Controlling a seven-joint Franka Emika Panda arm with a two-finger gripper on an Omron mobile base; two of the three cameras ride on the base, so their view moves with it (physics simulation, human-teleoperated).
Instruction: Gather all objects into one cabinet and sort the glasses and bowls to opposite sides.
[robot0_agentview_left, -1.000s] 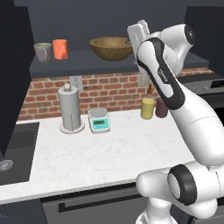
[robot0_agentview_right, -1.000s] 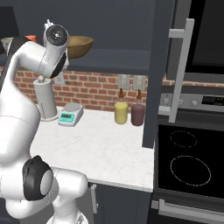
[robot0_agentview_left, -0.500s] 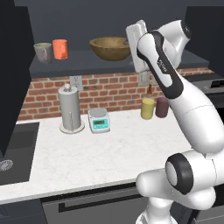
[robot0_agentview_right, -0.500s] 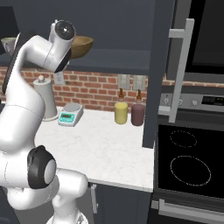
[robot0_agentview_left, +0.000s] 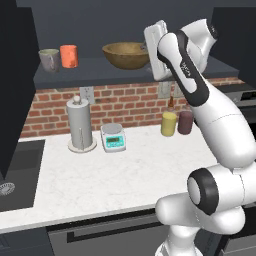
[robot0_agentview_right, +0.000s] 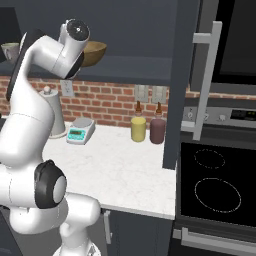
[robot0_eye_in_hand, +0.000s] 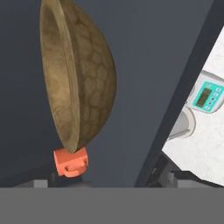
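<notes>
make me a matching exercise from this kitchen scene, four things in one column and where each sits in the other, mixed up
Things:
1. wooden bowl
2. orange cup
3. kitchen scale
4. maroon canister

Places:
A. on the counter, just right of the paper towel holder
B. on the counter by the brick wall, right of the yellow canister
C. on the cabinet shelf, near its middle, just left of the robot's hand
D. on the cabinet shelf toward its left end, right beside the grey-beige mug

Pairs: 1-C, 2-D, 3-A, 4-B
</notes>
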